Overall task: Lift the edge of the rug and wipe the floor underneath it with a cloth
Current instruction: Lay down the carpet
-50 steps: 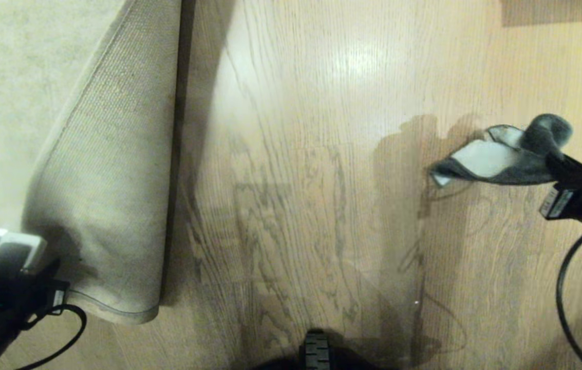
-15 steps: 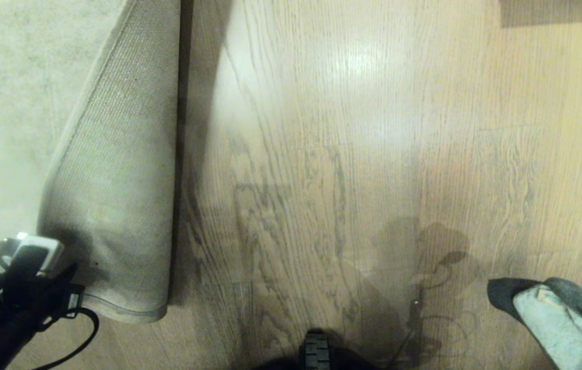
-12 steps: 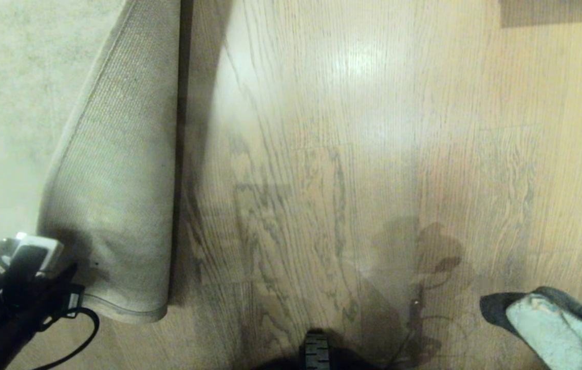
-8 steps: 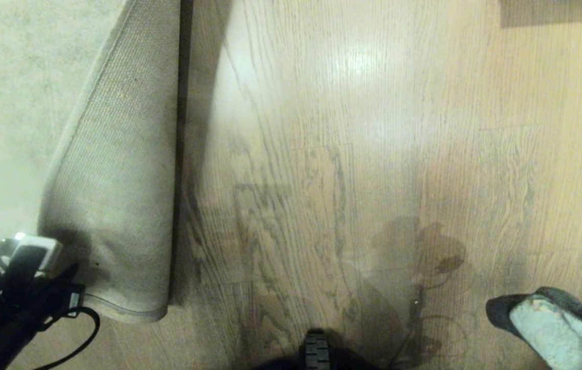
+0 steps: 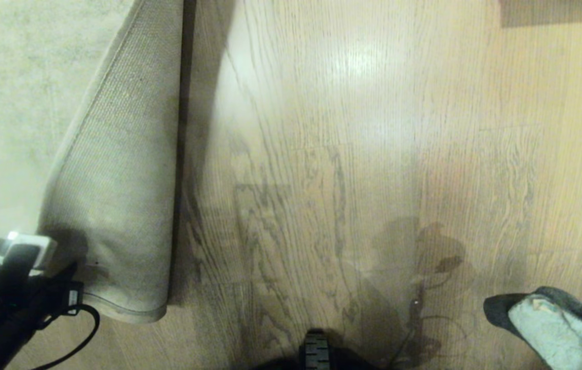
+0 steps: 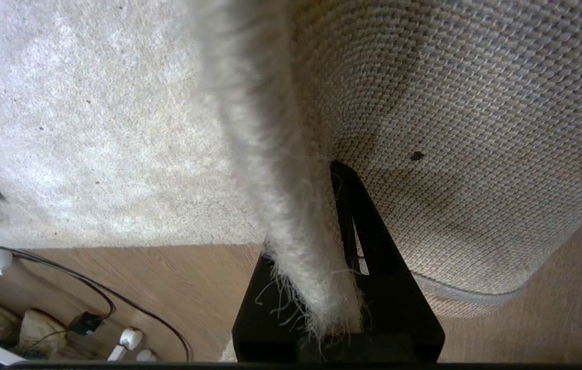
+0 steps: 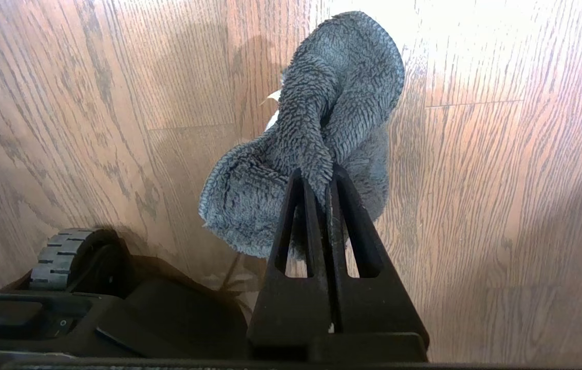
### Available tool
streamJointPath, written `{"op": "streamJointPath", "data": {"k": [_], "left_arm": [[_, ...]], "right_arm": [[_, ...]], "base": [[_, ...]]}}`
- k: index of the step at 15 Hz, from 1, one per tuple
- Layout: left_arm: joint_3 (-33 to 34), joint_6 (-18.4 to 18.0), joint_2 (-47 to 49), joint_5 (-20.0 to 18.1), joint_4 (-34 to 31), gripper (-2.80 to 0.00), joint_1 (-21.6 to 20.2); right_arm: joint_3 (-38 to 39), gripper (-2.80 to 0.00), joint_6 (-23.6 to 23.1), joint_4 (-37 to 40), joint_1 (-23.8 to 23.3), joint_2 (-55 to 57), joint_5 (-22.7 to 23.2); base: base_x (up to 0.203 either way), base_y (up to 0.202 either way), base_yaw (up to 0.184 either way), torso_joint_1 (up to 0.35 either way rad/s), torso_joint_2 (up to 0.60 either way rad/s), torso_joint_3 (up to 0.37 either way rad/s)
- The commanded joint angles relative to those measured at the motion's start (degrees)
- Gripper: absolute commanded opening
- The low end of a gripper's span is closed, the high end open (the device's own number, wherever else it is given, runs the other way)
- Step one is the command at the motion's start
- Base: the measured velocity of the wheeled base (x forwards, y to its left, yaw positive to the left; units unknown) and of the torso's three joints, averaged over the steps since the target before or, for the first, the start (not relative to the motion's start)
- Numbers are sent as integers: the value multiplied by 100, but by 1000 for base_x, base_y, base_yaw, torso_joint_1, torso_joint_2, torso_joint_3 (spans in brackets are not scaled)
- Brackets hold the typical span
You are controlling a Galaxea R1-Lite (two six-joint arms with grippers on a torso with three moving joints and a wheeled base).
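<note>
Right now my left gripper (image 6: 339, 246) is clamped on the rug edge (image 6: 291, 216), its jaws pinching the folded-back border so the woven backing (image 5: 121, 185) faces up. Low on my right side, my right gripper (image 7: 316, 190) has its jaws closed on the cloth (image 7: 311, 149), which hangs clear above the floor (image 5: 352, 154).

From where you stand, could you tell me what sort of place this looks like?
Probably a room in a home: wood-plank floor, a large pale rug with its rug edge folded back, and cables and plugs lying on the boards beside it.
</note>
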State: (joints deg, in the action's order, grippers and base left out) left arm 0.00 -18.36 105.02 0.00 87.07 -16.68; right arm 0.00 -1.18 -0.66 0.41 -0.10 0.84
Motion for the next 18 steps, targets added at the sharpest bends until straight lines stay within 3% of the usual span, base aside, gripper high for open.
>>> {"op": "streamJointPath", "data": {"k": [1, 6, 7, 10, 18], "left_arm": [[0, 43, -201, -44, 232, -280, 15], [0, 184, -245, -57, 228, -280, 282], [0, 233, -245, -55, 232, 0, 362], [0, 541, -264, -53, 240, 0, 581], [0, 2103, -1072, -53, 224, 0, 1383]], "right_arm": [[0, -280, -5, -4, 2, 19, 4], [0, -280, -5, -4, 2, 19, 4], [0, -280, -5, -4, 2, 19, 4], [0, -280, -5, -4, 2, 19, 4], [0, -280, -5, -4, 2, 19, 4]], "base": [[0, 0, 0, 0, 0, 0], [0, 0, 0, 0, 0, 0], [0, 0, 0, 0, 0, 0], [0, 0, 0, 0, 0, 0], [0, 0, 0, 0, 0, 0]]}}
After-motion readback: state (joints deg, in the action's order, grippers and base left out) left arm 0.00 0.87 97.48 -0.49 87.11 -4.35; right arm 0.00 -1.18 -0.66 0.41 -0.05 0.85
